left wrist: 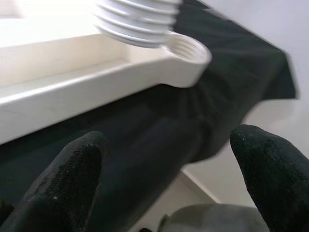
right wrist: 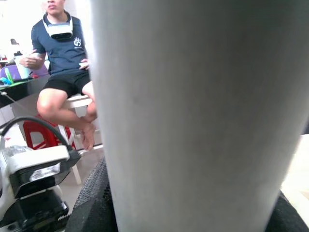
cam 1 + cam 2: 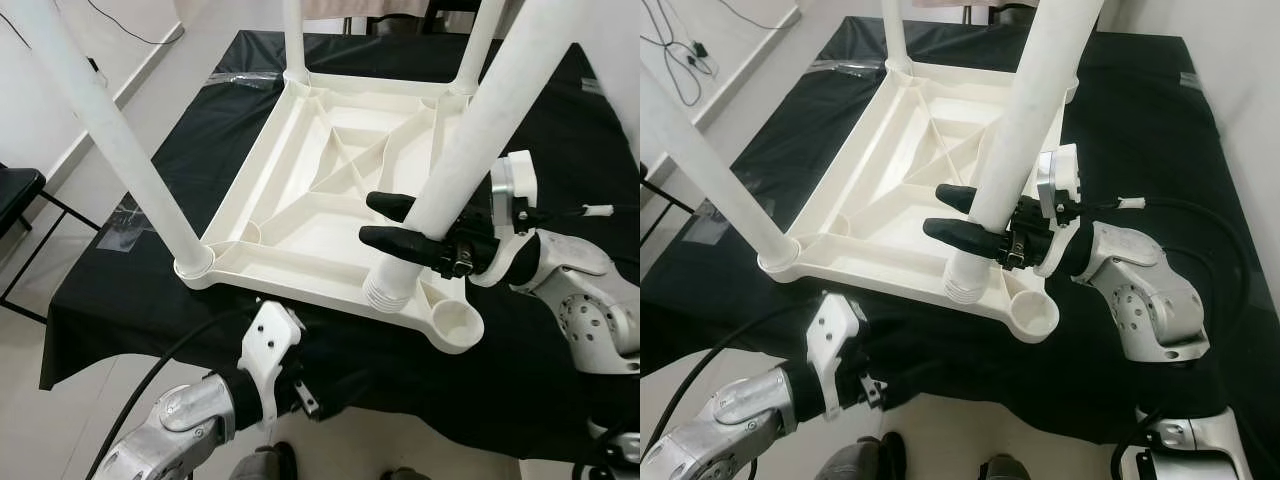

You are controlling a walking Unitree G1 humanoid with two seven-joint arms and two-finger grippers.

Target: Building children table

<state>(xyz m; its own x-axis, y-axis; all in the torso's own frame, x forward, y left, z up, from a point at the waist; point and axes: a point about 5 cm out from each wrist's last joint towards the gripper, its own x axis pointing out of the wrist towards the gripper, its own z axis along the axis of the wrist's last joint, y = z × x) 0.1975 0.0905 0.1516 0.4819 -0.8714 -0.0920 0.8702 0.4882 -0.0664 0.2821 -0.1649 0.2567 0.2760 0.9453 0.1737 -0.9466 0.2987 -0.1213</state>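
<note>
While the right gripper (image 3: pixel 395 222) pinches the loose table leg (image 3: pixel 470 130) between its two black fingers, the leg's threaded lower end hangs tilted just above the near right part of the upturned white tabletop (image 3: pixel 300 215), beside the open round socket (image 3: pixel 455 325) at that corner. In the right wrist view the leg (image 2: pixel 193 111) stands right up against the camera, with the black finger pads at both sides of it.

Lower and nearer, the left gripper (image 1: pixel 169 179) hovers in front of the near edge of the table with its fingers spread wide and nothing between them; its wrist view looks up at the threaded end (image 1: pixel 137 21) and the socket (image 1: pixel 186 55) past it.

Three other legs already stand upright in the tabletop's corners: one at the near left (image 3: pixel 120 145), one at the far left (image 3: pixel 293 40) and one at the far right (image 3: pixel 478 45). All of this rests on a table covered with a black cloth (image 3: pixel 130 290).

Beyond the leg, in the right wrist view, a person (image 2: pixel 60 63) sits on a white stool, with a red stool (image 2: pixel 38 133) near.
</note>
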